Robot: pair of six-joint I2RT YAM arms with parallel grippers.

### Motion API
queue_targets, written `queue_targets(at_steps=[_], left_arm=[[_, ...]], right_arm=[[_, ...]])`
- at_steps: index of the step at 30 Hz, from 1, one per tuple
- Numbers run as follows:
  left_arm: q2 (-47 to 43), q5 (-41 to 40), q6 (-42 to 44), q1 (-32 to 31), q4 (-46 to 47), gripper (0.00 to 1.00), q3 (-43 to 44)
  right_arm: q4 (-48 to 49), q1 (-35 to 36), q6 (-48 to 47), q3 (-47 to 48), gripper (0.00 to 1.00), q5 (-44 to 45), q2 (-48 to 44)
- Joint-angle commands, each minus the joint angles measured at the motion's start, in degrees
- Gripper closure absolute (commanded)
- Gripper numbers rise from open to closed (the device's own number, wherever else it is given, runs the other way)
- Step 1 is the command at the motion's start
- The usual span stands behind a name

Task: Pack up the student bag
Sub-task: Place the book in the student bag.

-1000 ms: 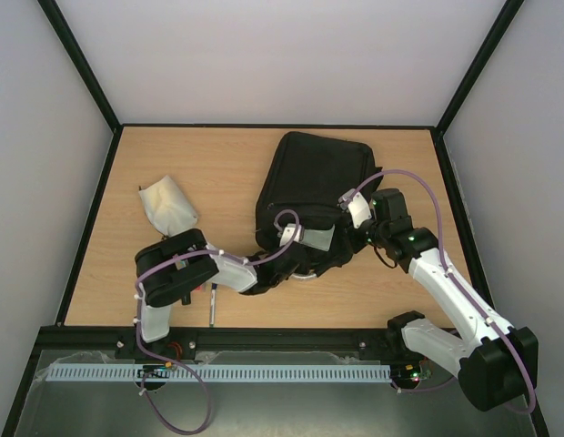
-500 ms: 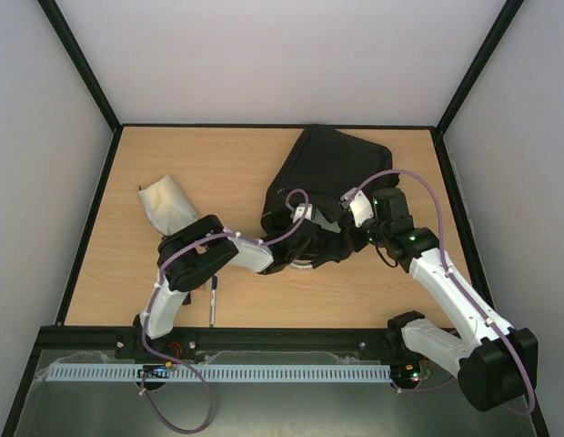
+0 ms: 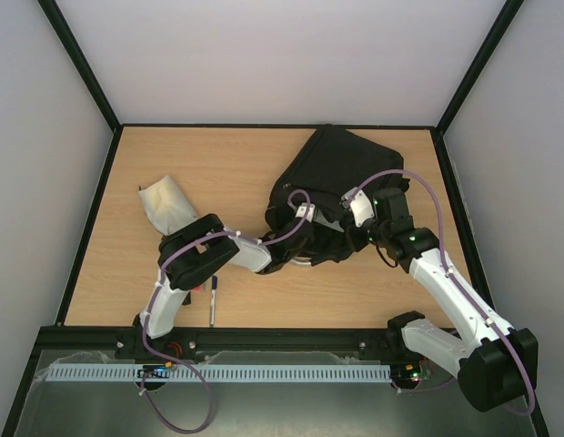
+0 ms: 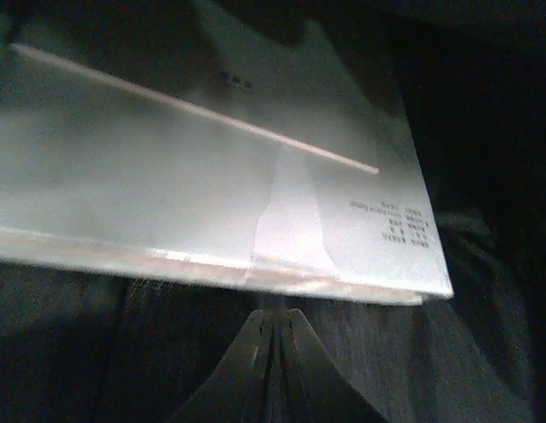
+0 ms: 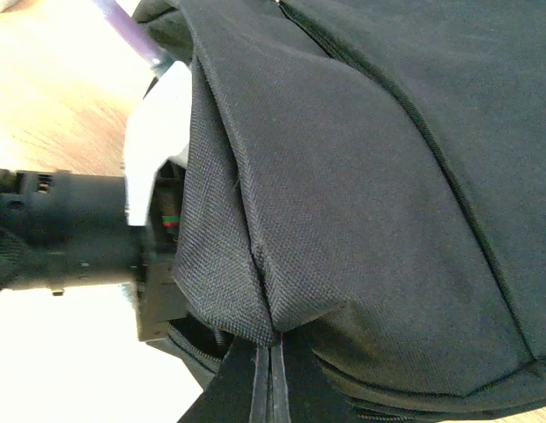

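My right claw (image 5: pixel 266 352) is pinched tight on the black student bag (image 3: pixel 341 168) fabric rim. My left claw (image 4: pixel 273 319), fingers pressed together and empty, sits inside the bag, just beside a pale plastic-wrapped pack (image 4: pixel 167 176).

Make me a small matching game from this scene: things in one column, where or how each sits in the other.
1. student bag
2. cream pouch
3. pen
4. right gripper

a. lying at the left
b. at the near edge
c. shut on a fold of the bag's fabric
d. black, right of middle

Pairs: 1-d, 2-a, 3-b, 4-c
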Motion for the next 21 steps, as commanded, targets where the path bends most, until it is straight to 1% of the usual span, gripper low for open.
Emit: queue_targets(at_steps=[1, 5, 8, 11, 15, 19, 21], left_arm=[[-8.3, 1.2, 4.0, -0.8, 2.1, 0.88, -4.5], [-14.7, 1.4, 3.9, -2.8, -0.7, 0.65, -9.2], [-20.1, 0.4, 3.9, -4.7, -5.1, 0.46, -12.4], [-25.9, -1.1, 3.5, -6.0, -12.0, 0.3, -14.7], [-35.0, -3.9, 1.6, -6.0, -23.5, 0.01, -16.4], [-43.5, -8.9, -0.4, -4.6, -34.8, 0.01, -16.7], [-47.6, -11.7, -1.9, -2.5, -40.2, 0.01, -16.1]], right_arm=[[1.3, 0.2, -0.2, -0.1, 0.99, 0.1, -1.3], [1.6, -0.1, 0.1, -0.2, 0.99, 1.5, -1.1], [1.9, -0.2, 0.1, -0.4, 0.99, 2.4, -1.0], [2.2, -0.4, 0.3, -0.5, 0.99, 2.7, -1.4], [2.0, -0.7, 0.5, -0.5, 0.99, 2.2, -2.1], [1.9, -1.0, 0.5, -0.4, 0.99, 1.0, -2.1], [1.7, -1.0, 0.5, -0.4, 0.99, 0.4, -1.9]])
